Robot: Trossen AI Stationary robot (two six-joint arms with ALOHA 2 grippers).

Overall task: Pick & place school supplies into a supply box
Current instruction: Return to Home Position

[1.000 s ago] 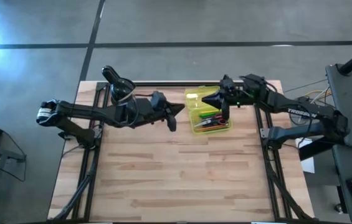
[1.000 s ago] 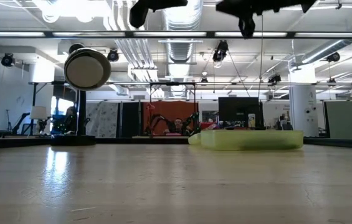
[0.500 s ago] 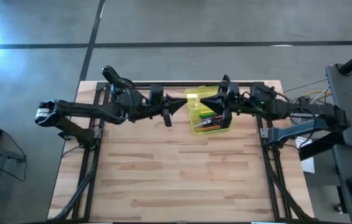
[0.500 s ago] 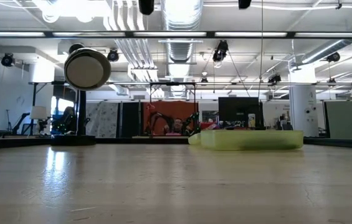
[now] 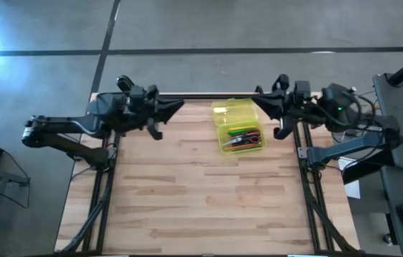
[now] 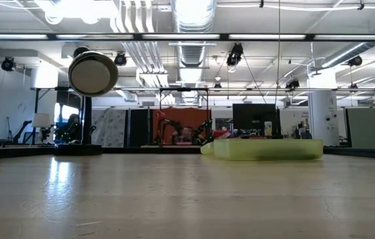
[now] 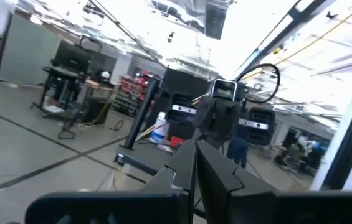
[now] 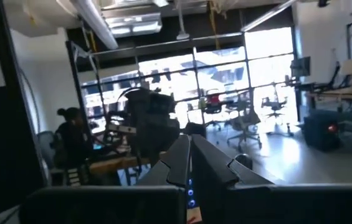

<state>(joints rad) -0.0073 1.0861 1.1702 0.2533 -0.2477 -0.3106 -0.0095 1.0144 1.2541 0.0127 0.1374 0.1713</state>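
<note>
- Both arms have withdrawn from the supply box (image 5: 231,111) toward opposite sides of the table (image 5: 201,200).
- Pointing inward, the left gripper (image 5: 176,107) has its fingers pressed together and holds nothing.
- Facing it, the right gripper (image 5: 258,107) is likewise closed on nothing.
- Lid open, the supply box lies between the two grippers, just beside the right gripper.
- Inside it: scissors (image 5: 242,141), green pen (image 5: 238,131).

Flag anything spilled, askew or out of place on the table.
Nothing stands out. The supply box sits open near the table's back edge, pens and red-handled scissors inside; left gripper and right gripper hang either side.
</note>
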